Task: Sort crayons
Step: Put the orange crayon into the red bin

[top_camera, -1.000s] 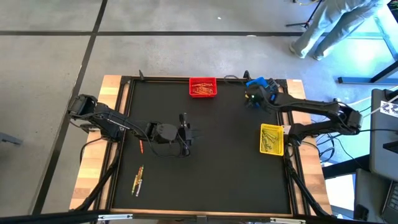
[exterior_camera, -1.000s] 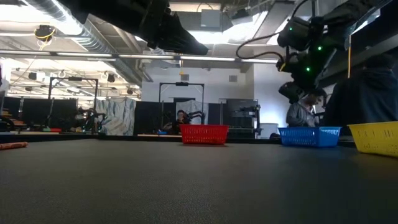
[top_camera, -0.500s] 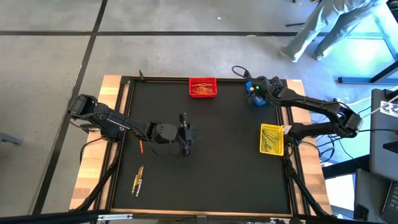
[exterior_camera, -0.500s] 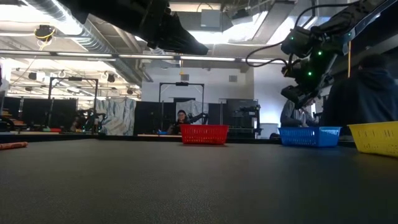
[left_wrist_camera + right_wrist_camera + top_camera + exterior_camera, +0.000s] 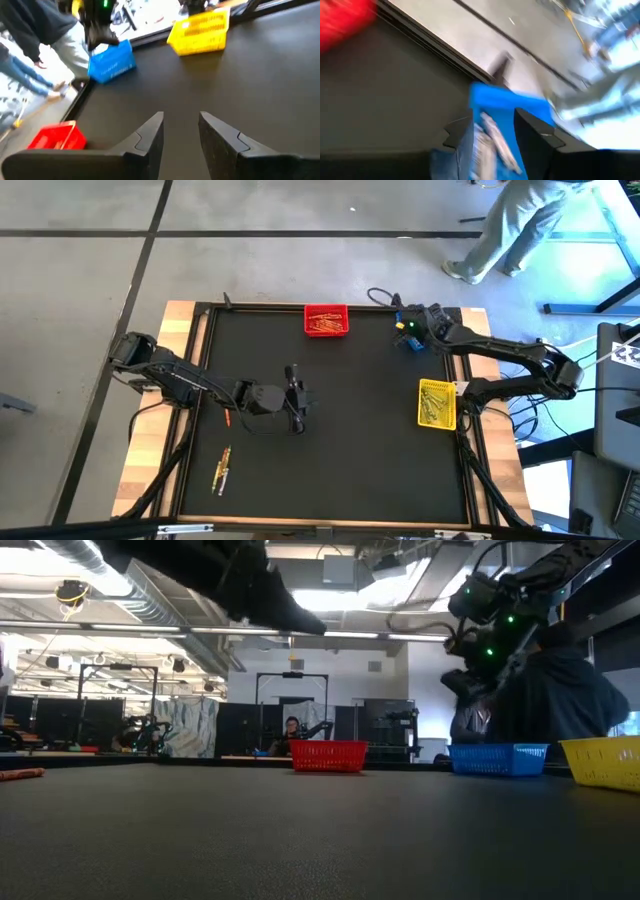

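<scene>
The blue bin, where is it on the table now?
In the high view the blue bin sits near the table's far right corner, right of the red bin, directly under the right gripper.

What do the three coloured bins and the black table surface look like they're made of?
The red bin, blue bin and yellow bin look like moulded plastic: their walls show an open lattice of slots, in one flat colour. The black table surface looks like a matte rubbery or textured mat, with a fine pebbled grain up close and little glare; the exact material is unclear.
</scene>
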`<state>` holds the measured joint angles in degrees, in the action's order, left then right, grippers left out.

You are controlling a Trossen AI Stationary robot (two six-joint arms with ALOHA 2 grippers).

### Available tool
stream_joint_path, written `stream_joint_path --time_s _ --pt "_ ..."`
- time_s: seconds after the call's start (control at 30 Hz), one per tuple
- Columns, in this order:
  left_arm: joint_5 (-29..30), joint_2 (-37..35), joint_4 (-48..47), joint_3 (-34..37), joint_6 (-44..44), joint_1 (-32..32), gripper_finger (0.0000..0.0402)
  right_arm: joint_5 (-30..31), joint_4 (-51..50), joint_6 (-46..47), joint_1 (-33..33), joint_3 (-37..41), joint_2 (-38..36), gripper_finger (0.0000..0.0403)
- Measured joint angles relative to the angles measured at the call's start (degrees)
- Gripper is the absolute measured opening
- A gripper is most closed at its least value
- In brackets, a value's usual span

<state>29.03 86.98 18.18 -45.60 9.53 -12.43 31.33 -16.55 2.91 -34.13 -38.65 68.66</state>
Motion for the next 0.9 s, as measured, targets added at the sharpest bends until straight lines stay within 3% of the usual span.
stream_joint_path --time_s 0.13,0.27,0.6,0.73,0.9 --pt "0.71 0.00 -7.94 -0.04 -6.99 -0.05 0.0114 -2.13 6.27 -0.92 5.82 0.00 0.02 0.0128" --pt "-0.46 -2.41 -21.97 -0.06 -18.78 -1.25 0.0114 -4.89 13.77 -3.19 11.73 0.00 0.02 0.0128" --pt "-8.63 -13.40 -61.53 -0.08 -54.71 -5.94 0.0114 -18.21 27.51 -5.38 23.35 0.00 1.73 0.0128" --pt "-11.88 -13.86 -71.38 -0.02 -64.56 -7.62 0.0114 -21.33 27.58 -6.51 27.01 0.00 4.52 0.0129" --pt "-15.95 -13.86 -74.46 2.08 -75.08 -7.73 0.0114 -21.65 29.19 -9.55 29.74 0.00 7.84 0.0129"
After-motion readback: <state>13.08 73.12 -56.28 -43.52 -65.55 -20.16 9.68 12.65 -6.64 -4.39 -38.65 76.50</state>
